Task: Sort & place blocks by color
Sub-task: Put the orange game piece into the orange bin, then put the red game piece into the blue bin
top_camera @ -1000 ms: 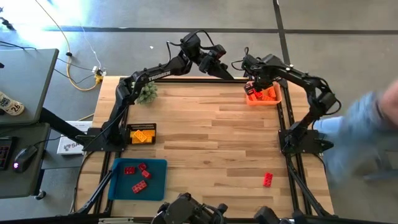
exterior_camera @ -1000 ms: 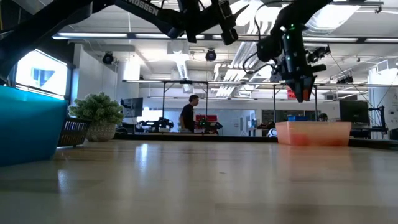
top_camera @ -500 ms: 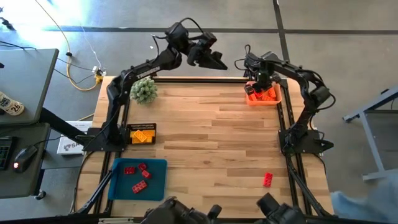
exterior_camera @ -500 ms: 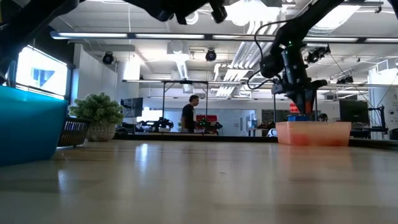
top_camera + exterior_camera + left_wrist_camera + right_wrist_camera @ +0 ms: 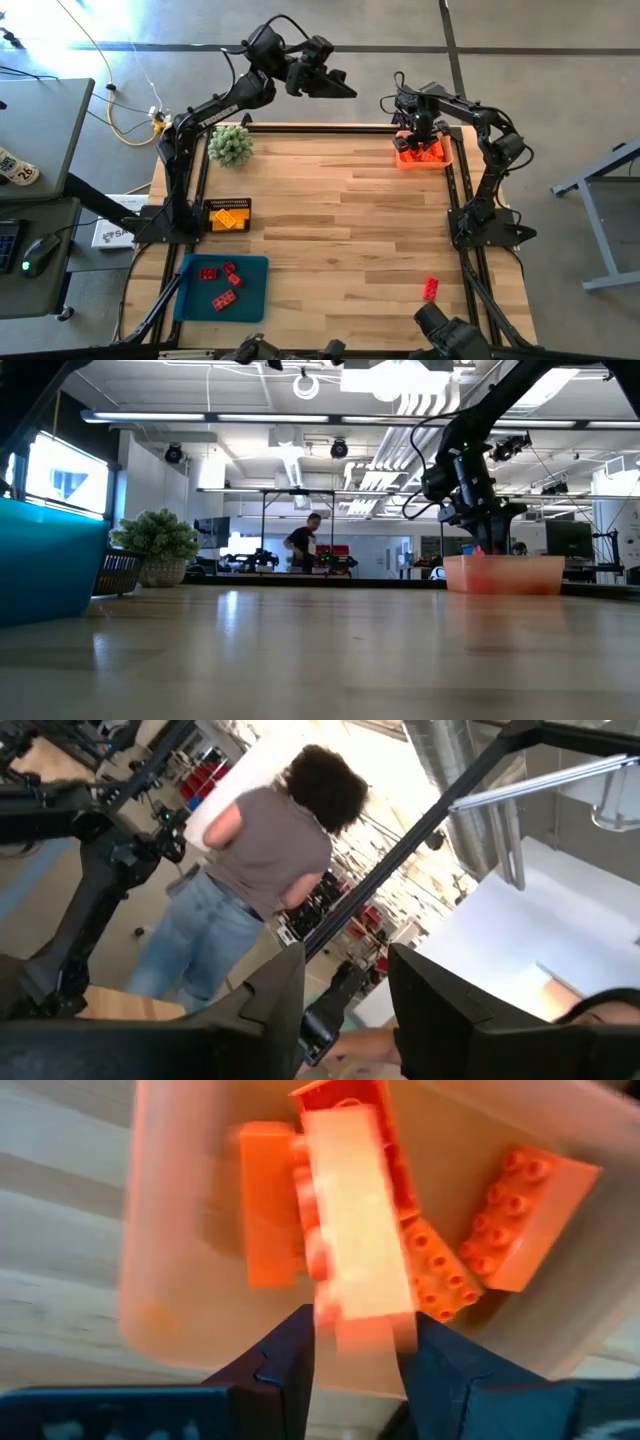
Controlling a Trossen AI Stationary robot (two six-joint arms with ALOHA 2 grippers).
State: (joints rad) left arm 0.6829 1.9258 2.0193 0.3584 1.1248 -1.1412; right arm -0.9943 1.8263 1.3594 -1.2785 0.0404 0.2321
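Since a second ago the left arm has swung up and back from the table's far edge, and the right gripper [image 5: 418,136] has dropped lower into the orange tray [image 5: 444,158]; the blurred person at the right edge is gone.

Nearest, at about 5 o'clock on the table [image 5: 340,230], one red block [image 5: 430,289] lies alone. At 7 o'clock the blue tray [image 5: 255,290] holds several red blocks [image 5: 220,285]. At 9 o'clock a small dark basket [image 5: 228,203] holds yellow blocks [image 5: 227,218], with the green plant ball [image 5: 230,146] at 11 o'clock.

At 1 o'clock the right arm bends down steeply over the orange tray; its fingers [image 5: 455,1380] stand slightly parted around an orange block [image 5: 355,1240] — whether they grip it or have let it go cannot be told. More orange blocks [image 5: 525,1195] lie in the tray.

Farthest, the left gripper [image 5: 335,85] is raised beyond the 12 o'clock edge, pointing level to the right — fingers [image 5: 440,1015] parted, nothing between them. A person [image 5: 250,870] stands beyond it.
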